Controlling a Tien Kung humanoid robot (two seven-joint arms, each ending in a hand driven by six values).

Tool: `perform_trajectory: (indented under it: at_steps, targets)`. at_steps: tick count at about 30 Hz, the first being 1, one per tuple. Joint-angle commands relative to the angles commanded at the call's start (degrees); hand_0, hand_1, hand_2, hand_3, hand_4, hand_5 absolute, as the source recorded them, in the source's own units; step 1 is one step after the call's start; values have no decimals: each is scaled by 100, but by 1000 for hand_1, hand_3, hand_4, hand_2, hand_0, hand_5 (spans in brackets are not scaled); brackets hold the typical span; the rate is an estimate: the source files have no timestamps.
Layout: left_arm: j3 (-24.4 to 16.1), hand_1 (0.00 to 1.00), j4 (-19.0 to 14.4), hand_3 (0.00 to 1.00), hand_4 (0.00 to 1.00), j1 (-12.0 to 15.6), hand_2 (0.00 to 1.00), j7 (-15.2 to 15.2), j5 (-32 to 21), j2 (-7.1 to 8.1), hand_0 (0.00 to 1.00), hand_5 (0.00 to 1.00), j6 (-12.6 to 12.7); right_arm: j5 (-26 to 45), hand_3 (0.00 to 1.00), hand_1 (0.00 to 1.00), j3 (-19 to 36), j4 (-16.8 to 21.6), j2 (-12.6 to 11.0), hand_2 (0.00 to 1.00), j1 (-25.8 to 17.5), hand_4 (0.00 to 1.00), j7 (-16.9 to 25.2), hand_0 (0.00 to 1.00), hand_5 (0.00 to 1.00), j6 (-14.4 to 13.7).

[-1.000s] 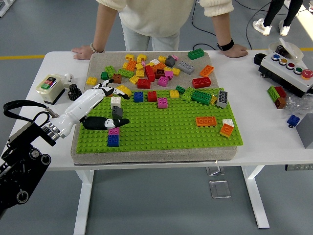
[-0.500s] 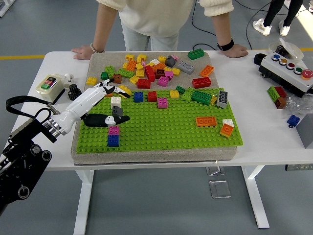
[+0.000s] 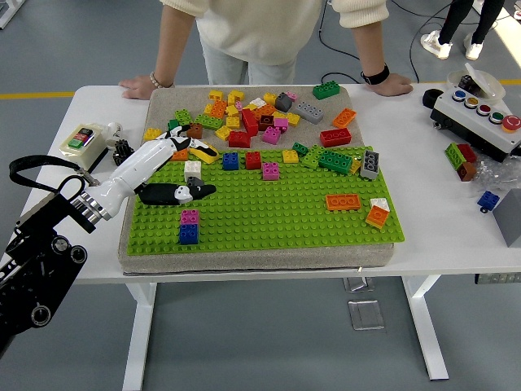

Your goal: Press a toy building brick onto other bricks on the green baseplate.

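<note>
Left hand (image 3: 175, 167) reaching in from the lower left over the back-left part of the green baseplate (image 3: 269, 224), white forearm angled up toward the brick pile. Fingers loosely spread, thumb low and pointing right, upper fingers pointing toward the loose bricks at the plate's back edge; nothing visibly clamped between them. Thumb tip just beside a small grey brick (image 3: 195, 185) that sits below a white brick (image 3: 192, 169) on the plate; whether the thumb touches the grey one cannot be told. In front of the hand, nearer the table's edge, a short row: pink brick (image 3: 189, 217) just behind a blue brick (image 3: 188, 234), both on the baseplate and apart from the hand.

Further along the plate's back row: blue brick, red brick, pink brick, a long dark green brick (image 3: 334, 160), a grey brick standing at the right end. On the right part of the plate, an orange flat brick (image 3: 343, 201) and a white-and-orange pair near the corner. Behind the plate, on the beige mat (image 3: 163, 102), a heap of loose bricks (image 3: 252, 114) in mixed colours.

Person standing at the far side, both hands flat on the table (image 3: 49, 163), one at each back corner of the mat. Small switch box (image 3: 81, 138) at the left, button panel (image 3: 480, 114) at the right
</note>
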Motion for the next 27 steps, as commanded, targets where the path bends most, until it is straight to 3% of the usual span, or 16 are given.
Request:
perform_trajectory:
  at_steps: [16, 27]
  targets:
    - [32, 755, 76, 697, 931, -72, 725, 82, 49, -13, 964, 794, -144, 10, 585, 654, 8, 0, 6, 704, -5, 908, 11, 732, 495, -14]
    - [-76, 747, -105, 688, 929, -37, 725, 102, -182, -1, 941, 791, -206, 27, 585, 654, 53, 0, 5, 704, 9, 908, 19, 733, 496, 0]
